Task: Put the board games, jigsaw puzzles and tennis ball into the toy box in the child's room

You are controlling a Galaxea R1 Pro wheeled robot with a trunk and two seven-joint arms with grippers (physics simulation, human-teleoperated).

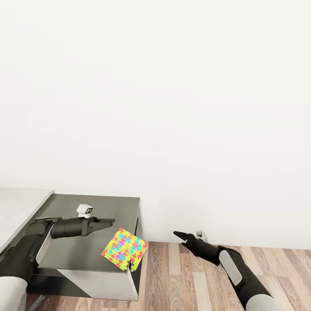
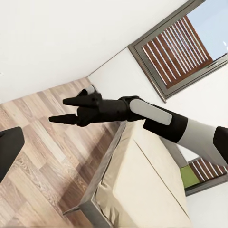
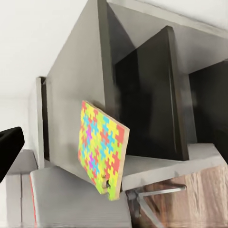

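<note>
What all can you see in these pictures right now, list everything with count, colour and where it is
jigsaw puzzle: one, multicoloured mosaic box, at the corner of the cabinet top, overhanging its edge.
cabinet: one, dark grey top with pale sides, against the white wall.
table: one, pale grey top, next to the cabinet.
small white object: one, mounted on the left gripper's wrist; its camera.
bed: one, cream mattress with grey frame, under the windows.
windows: two, grey frames, brown slats.
floor: wood planks.
left gripper: black, over the cabinet top, holding nothing.
right gripper: black, fingers apart, above the floor.
</note>
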